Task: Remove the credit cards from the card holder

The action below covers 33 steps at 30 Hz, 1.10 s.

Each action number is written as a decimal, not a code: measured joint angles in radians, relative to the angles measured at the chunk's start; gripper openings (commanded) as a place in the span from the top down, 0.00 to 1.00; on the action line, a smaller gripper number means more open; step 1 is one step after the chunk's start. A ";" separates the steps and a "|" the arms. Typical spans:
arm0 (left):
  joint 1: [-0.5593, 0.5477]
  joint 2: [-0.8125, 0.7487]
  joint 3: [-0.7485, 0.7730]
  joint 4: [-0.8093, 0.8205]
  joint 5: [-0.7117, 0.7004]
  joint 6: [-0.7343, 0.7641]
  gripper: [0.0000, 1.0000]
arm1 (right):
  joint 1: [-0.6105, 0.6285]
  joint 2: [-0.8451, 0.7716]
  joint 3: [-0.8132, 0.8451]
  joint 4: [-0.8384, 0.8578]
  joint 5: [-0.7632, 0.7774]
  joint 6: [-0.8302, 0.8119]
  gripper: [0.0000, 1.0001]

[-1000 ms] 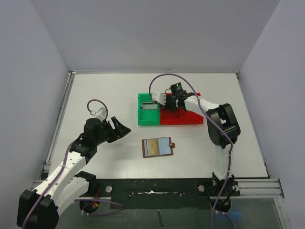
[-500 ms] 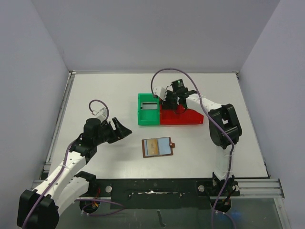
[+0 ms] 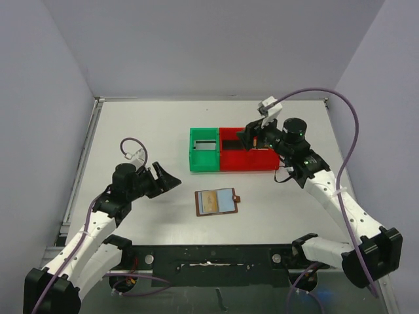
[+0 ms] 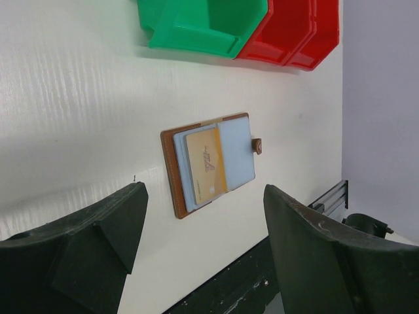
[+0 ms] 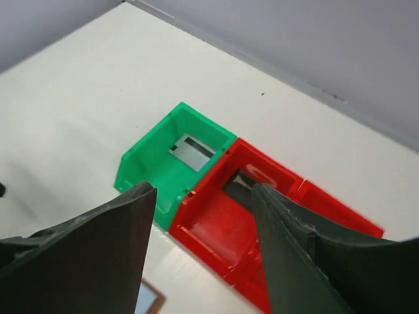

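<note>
The brown card holder lies open on the table, its pale blue pockets up and its snap tab to the right. A gold card sits in its left pocket. A grey card lies in the green bin. A dark card lies in the red bin. My left gripper is open and empty, left of the card holder; in the left wrist view the gripper frames the card holder. My right gripper is open and empty above the red bin, also seen in its wrist view.
The green bin and red bin stand side by side behind the card holder. A second red compartment adjoins on the right. The black rail runs along the table's near edge. Grey walls enclose the table.
My right arm has risen and turned, and its gripper is now higher over the red bin. The left arm has barely moved.
</note>
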 measured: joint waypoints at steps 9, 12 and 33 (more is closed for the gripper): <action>0.001 0.027 -0.002 0.044 0.021 -0.080 0.30 | -0.034 -0.116 -0.288 -0.010 -0.047 0.478 0.37; 0.001 0.087 -0.002 0.070 0.040 -0.099 0.31 | -0.032 -0.130 -0.387 0.002 -0.061 0.615 0.38; -0.035 0.291 0.027 0.140 0.104 -0.108 0.44 | 0.145 0.101 -0.467 0.177 -0.027 0.986 0.53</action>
